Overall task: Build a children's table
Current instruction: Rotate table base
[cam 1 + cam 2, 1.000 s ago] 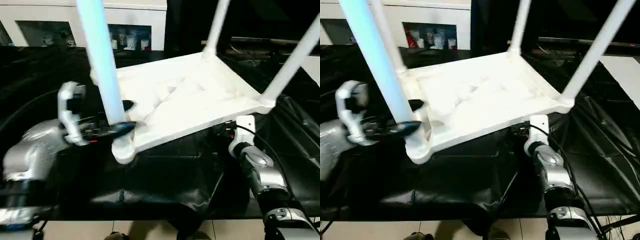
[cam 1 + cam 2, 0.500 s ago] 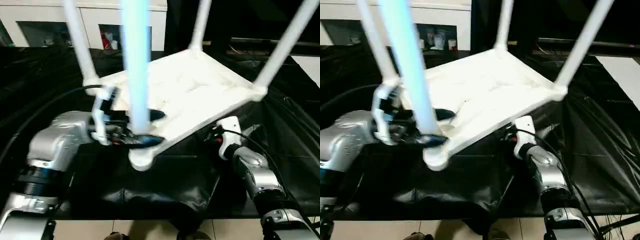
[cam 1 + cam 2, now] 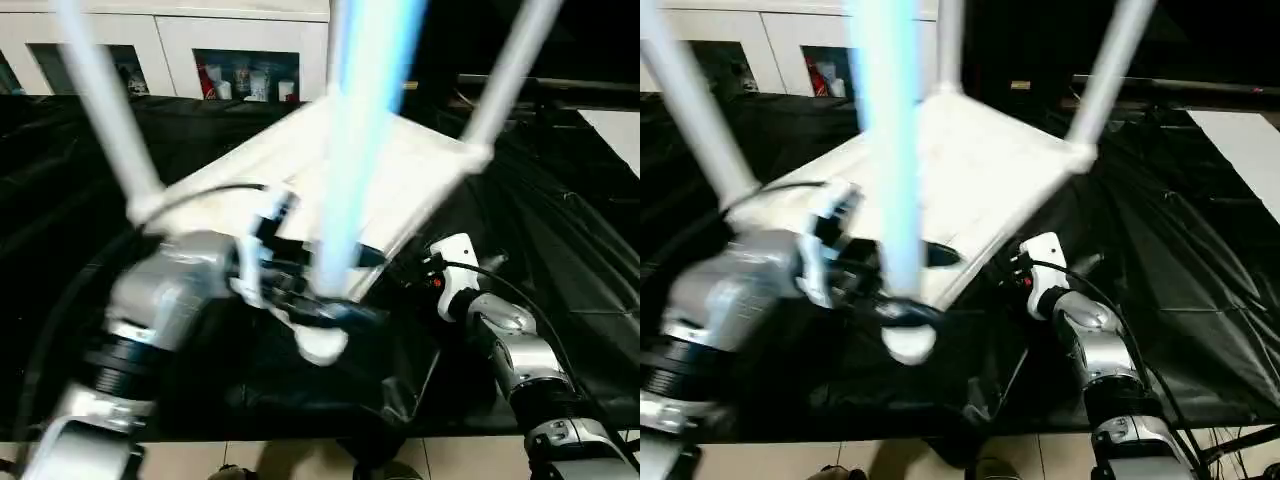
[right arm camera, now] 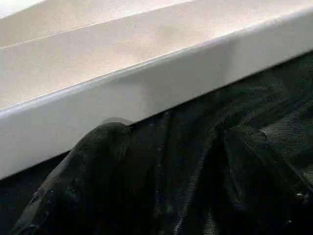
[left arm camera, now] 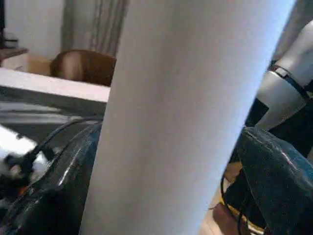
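My left pincer (image 3: 335, 300) is clamped around the near leg (image 3: 365, 150) just above its socket — the black fingers (image 5: 279, 181) sit either side of the white tube, which stands up toward twelve o'clock. The tabletop (image 3: 970, 175) lies upside down on the black cloth (image 3: 1180, 300), tilted, one corner pointing at me at six o'clock. Three more legs (image 3: 690, 110) stand at the other corners. My right pincer (image 3: 440, 272) sits at four o'clock of the tabletop, close under its edge (image 4: 146, 93) — fingers spread, gripping nothing I can see.
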Tool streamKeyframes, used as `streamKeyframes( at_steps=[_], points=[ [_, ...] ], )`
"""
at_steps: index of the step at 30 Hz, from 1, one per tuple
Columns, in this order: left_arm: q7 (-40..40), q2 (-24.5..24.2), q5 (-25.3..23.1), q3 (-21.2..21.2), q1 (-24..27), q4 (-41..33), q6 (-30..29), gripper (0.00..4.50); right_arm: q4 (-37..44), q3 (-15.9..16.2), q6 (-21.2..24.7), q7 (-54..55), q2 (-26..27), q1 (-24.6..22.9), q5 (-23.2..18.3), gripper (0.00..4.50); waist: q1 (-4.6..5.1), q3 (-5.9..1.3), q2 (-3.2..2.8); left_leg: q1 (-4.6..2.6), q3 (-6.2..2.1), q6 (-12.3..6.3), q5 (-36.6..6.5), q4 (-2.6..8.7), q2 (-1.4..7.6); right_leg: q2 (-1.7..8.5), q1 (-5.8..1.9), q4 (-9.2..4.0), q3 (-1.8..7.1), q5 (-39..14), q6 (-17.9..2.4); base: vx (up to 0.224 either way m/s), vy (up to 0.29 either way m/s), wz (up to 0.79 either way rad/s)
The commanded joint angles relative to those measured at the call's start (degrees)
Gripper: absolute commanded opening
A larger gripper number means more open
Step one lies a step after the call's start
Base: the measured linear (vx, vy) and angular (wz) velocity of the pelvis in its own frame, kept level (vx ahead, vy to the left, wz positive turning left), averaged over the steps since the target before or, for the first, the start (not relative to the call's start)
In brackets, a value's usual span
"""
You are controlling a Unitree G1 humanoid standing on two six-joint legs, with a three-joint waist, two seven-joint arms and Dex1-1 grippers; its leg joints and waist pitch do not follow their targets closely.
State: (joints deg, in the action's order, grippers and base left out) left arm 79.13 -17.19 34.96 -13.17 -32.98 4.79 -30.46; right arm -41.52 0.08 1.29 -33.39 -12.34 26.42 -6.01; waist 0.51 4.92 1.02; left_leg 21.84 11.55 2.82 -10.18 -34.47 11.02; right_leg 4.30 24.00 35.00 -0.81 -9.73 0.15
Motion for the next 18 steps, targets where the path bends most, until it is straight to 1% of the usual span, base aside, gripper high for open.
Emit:
streamKeyframes(
  at_steps=[1, 3, 4, 6, 7, 8, 9, 10, 11, 13, 15, 16, 18],
  points=[
    [-1.15, 1.80, -1.52, -1.46, -1.78, -0.85, 2.23, 4.48, 1.17, 3.30, 0.38, -2.50, 2.00, 0.61, 0.58, 3.61, -0.57, -4.62, -0.05, -0.89, -0.55, -2.05, -11.25, 3.78, 1.40, 2.29, -3.39, -3.70, 1.39, -9.18, -16.33, 0.000, 0.000, 0.00],
    [-3.52, 3.04, -4.04, -1.08, -2.07, 1.06, 5.87, 4.48, 0.04, 3.23, -0.15, -1.32, 2.12, 1.41, 1.35, 3.61, -0.44, -4.58, 0.01, -0.78, -0.60, -2.20, -11.38, 3.75, 1.41, 2.38, -3.45, -3.81, 1.41, -9.75, -16.06, 0.000, 0.000, 0.00],
    [-3.96, 3.23, -4.82, -1.02, -2.24, 1.87, 6.97, 4.48, -0.20, 3.13, -0.21, -1.35, 2.23, 1.66, 1.28, 3.61, -0.37, -4.53, -0.12, -0.81, -0.61, -2.20, -11.72, 3.77, 1.39, 2.30, -3.32, -3.97, 1.38, -10.22, -15.88, 0.000, 0.000, 0.00],
    [-4.60, 3.34, -6.01, -1.01, -2.46, 3.11, 8.21, 4.48, -0.38, 3.02, -0.17, -1.55, 2.46, 2.00, 1.09, 3.61, -0.35, -4.58, -0.11, -0.83, -0.66, -2.10, -11.79, 3.79, 1.36, 2.31, -3.36, -3.92, 1.32, -10.66, -15.61, 0.000, 0.000, 0.00],
    [-6.32, 3.62, -8.48, -1.36, -2.50, 4.48, 10.93, 4.48, -0.41, 3.11, -0.13, -1.79, 2.68, 2.25, 1.05, 3.61, -0.35, -4.68, -0.25, -0.91, -0.69, -2.23, -11.75, 3.77, 1.42, 2.28, -3.30, -3.92, 1.33, -10.15, -15.66, 0.000, 0.000, 0.00],
    [-7.75, 3.79, -10.05, -1.62, -2.47, 5.29, 12.22, 4.48, -0.24, 3.25, 0.00, -2.67, 2.94, 2.37, 0.73, 3.61, -0.31, -4.75, -0.34, -0.81, -0.76, -2.36, -11.26, 3.76, 1.43, 2.28, -3.43, -3.76, 1.32, -9.15, -15.68, 0.000, 0.000, 0.00],
    [-7.75, 3.79, -10.05, -1.62, -2.47, 5.29, 12.22, 4.48, -0.24, 3.25, 0.00, -2.67, 2.94, 2.37, 0.73, 3.61, -0.29, -4.80, -0.33, -0.81, -0.72, -2.51, -11.06, 3.73, 1.45, 2.25, -3.45, -3.71, 1.32, -8.47, -15.72, 0.000, 0.000, 0.00],
    [-9.51, 4.28, -11.39, -1.81, -2.52, 6.11, 13.44, 4.48, 0.40, 4.00, 0.14, -4.31, 3.22, 2.28, 0.71, 3.61, -0.30, -4.86, -0.30, -0.82, -0.70, -2.83, -10.70, 3.69, 1.44, 2.23, -3.46, -3.57, 1.30, -7.41, -16.03, 0.000, 0.000, 0.00],
    [-10.37, 4.68, -11.66, -1.69, -2.59, 6.54, 13.70, 4.48, 0.49, 4.33, 0.12, -4.50, 3.33, 2.29, 0.94, 3.61, -0.40, -4.88, -0.37, -0.83, -0.70, -3.15, -10.26, 3.65, 1.50, 2.29, -3.46, -3.50, 1.28, -6.36, -16.50, 0.000, 0.000, 0.00],
    [-11.45, 5.28, -12.63, -1.76, -2.92, 7.64, 15.03, 4.48, 0.60, 4.67, 0.48, -5.55, 3.61, 2.31, 0.69, 3.61, -0.51, -4.84, -0.36, -0.89, -0.63, -3.41, -10.22, 3.66, 1.54, 2.28, -3.41, -3.52, 1.28, -5.97, -17.09, 0.000, 0.000, 0.00],
    [-12.50, 6.04, -13.25, -1.64, -3.45, 9.13, 15.69, 4.48, 1.09, 5.50, 0.26, -7.22, 3.59, 2.01, 0.97, 3.61, -0.57, -4.76, -0.29, -0.87, -0.65, -3.31, -11.20, 3.69, 1.51, 2.33, -3.43, -3.62, 1.27, -7.20, -17.01, 0.000, 0.000, 0.00],
    [-13.14, 6.23, -13.92, -1.81, -3.64, 9.63, 16.15, 4.48, 1.57, 5.71, 0.68, -8.55, 3.66, 1.73, 0.61, 3.61, -0.53, -4.66, -0.41, -0.88, -0.70, -3.04, -12.04, 3.78, 1.53, 2.36, -3.38, -3.77, 1.25, -8.44, -16.79, 0.000, 0.000, 0.00],
    [-15.33, 7.08, -16.12, -2.45, -4.44, 11.43, 17.59, 4.48, 2.28, 6.67, 0.83, -10.93, 3.54, 1.22, 0.59, 3.61, -0.46, -4.54, -0.27, -0.85, -0.84, -2.55, -13.51, 3.90, 1.53, 2.38, -3.44, -3.99, 1.21, -11.04, -15.98, 0.000, 0.000, 0.00]
  ],
)
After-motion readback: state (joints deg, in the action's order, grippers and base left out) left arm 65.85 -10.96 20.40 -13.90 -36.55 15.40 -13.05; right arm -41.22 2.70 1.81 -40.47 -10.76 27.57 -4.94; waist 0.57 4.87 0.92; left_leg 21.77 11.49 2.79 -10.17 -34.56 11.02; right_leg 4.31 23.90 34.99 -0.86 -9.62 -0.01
